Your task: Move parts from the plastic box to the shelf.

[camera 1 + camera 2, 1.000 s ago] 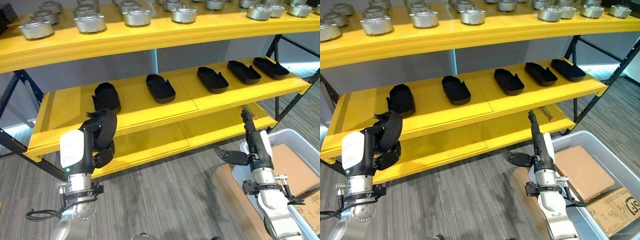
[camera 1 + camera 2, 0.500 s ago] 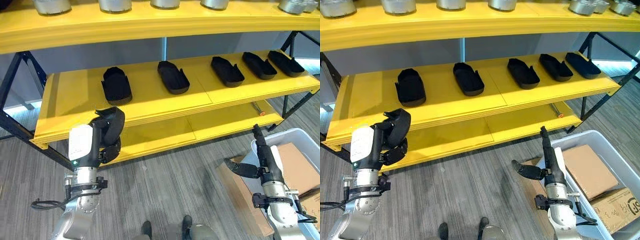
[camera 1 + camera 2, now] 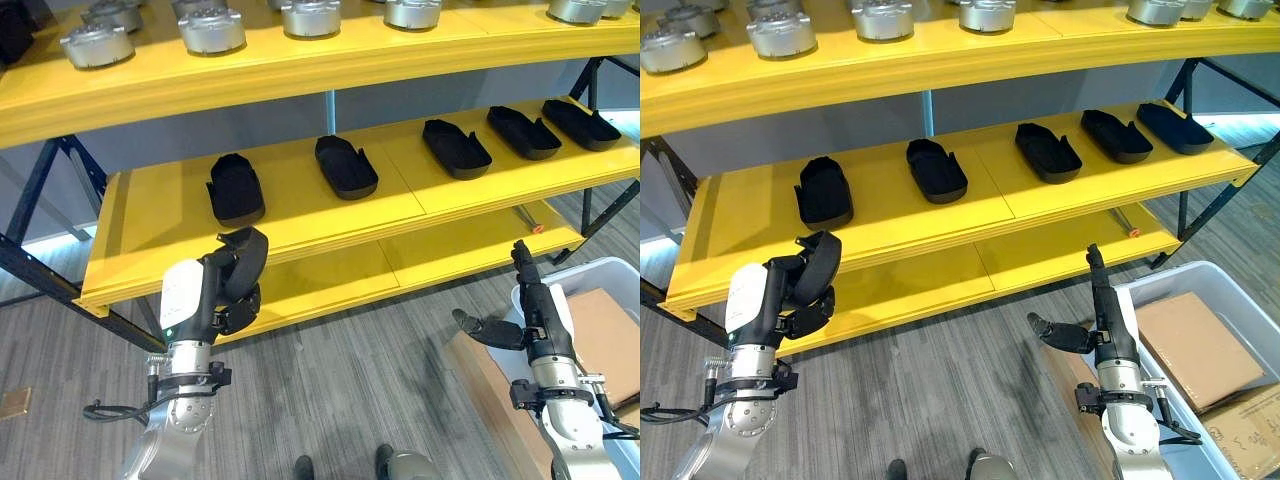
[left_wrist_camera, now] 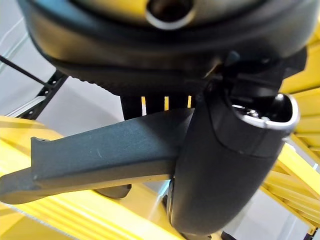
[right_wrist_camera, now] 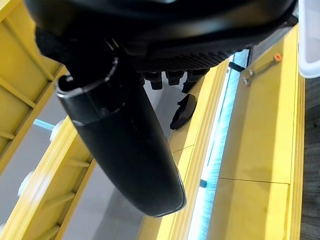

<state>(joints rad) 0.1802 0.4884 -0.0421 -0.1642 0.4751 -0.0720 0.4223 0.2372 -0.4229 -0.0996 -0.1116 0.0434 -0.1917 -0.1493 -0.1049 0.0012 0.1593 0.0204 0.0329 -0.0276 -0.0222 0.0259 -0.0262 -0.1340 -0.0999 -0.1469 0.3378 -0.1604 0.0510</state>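
while our view tilts up since before, left hand (image 3: 232, 283) stays clamped on black part (image 3: 243, 262), lower left; right hand (image 3: 527, 300) stays spread, lower right.

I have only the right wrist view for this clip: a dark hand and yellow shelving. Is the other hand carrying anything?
Observer: Yes. The left hand is curled round a black shoe-shaped plastic part, held in front of the yellow middle shelf.
Operator: How many such parts lie on that shelf?
Observer: Five in a row; the leftmost part lies just beyond the left hand.
Operator: And the plastic box?
Observer: The pale plastic box stands on the floor beside the open right hand; flat cardboard pieces show inside.
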